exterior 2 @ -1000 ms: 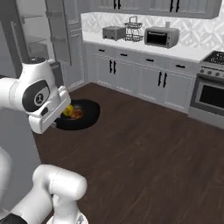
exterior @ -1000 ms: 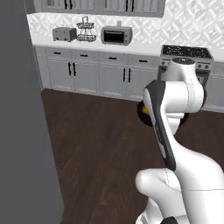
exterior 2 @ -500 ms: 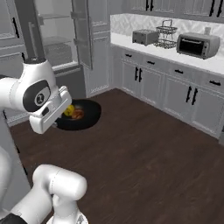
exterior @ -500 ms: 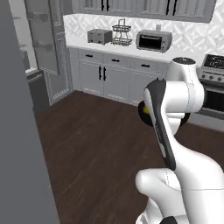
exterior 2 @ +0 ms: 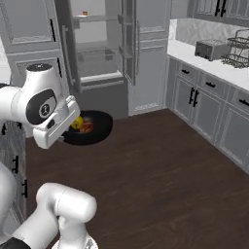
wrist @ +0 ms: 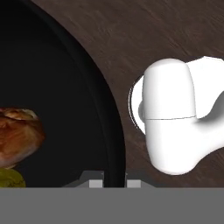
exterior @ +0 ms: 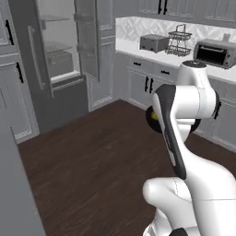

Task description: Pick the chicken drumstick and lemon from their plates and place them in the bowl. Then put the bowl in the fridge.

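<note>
Two foods, drumstick [wrist: 17,135] and lemon [wrist: 9,179], fill the bowl [wrist: 111,131], pincer [wrist: 111,183] pinching its rim.

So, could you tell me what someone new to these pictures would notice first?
Most striking is the black bowl held up in the air beside the white arm, with the chicken drumstick and the lemon lying inside it. Right behind it, the tall grey fridge stands with its door open, glass shelves showing. In the hand view, the jaws are clamped on the bowl's rim over the dark wood floor.
</note>
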### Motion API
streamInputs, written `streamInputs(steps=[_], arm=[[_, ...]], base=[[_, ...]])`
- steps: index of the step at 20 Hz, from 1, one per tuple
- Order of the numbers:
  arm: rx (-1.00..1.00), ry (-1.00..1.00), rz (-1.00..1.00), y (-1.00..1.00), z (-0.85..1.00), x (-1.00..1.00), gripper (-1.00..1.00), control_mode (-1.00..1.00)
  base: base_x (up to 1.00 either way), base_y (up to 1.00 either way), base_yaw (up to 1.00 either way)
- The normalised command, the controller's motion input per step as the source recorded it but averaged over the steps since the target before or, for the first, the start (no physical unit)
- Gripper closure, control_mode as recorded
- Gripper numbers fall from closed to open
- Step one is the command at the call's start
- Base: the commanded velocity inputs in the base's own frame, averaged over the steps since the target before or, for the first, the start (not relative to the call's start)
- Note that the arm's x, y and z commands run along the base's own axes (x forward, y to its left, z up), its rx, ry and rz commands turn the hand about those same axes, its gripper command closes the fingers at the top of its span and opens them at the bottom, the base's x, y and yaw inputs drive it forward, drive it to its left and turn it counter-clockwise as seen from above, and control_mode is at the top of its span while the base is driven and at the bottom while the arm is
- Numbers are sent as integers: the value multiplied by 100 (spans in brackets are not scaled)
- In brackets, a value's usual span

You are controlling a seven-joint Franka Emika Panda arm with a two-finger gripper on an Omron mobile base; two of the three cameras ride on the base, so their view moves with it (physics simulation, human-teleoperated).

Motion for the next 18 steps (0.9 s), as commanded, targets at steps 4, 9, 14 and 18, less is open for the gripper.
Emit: streamInputs(steps=[4,9,14,18], arm=[[0,0,0,0,0,0,100,100],[0,0,0,0,0,0,100,100],[0,0,0,0,0,0,100,100],[0,0,0,0,0,0,100,100]], base=[[100,-67,57],[100,-72,63],[99,-83,58],[87,-100,46]])
